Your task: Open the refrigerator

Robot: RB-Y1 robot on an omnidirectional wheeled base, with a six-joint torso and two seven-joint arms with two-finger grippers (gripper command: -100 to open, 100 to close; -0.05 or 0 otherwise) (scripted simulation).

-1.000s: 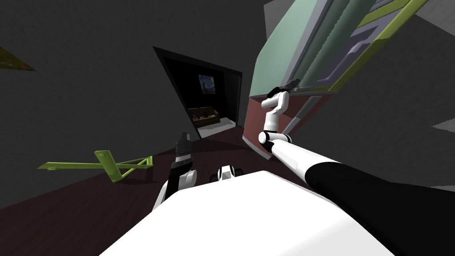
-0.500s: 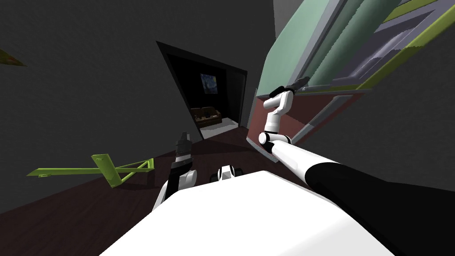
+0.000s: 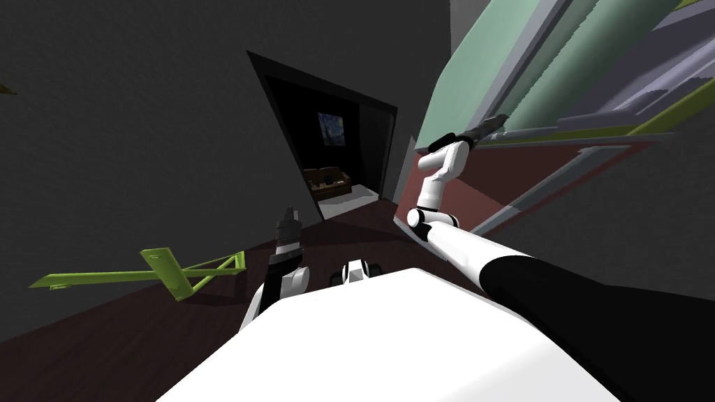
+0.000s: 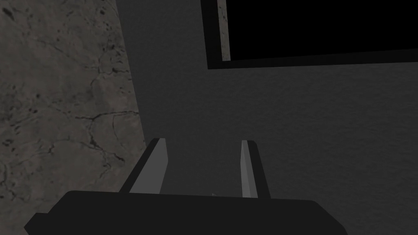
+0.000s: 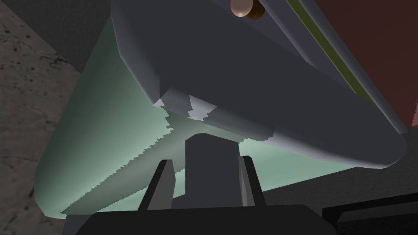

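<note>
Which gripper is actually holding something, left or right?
The right gripper: jaws shut on the grey handle of the green door. The left gripper is open, empty.

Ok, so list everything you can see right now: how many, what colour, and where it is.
refrigerator: one, pale green above and dark red below, ahead on my right.
handle: one, grey, on the green part.
doorway: one, black-framed, in the grey wall ahead.
painting: one, blue, beyond the doorway.
sofa: one, brown, beyond the doorway, below the painting.
frame: one, yellow-green, on the dark floor to my left.
left tool: open, low by my chest.
right tool: shut on the handle.
</note>
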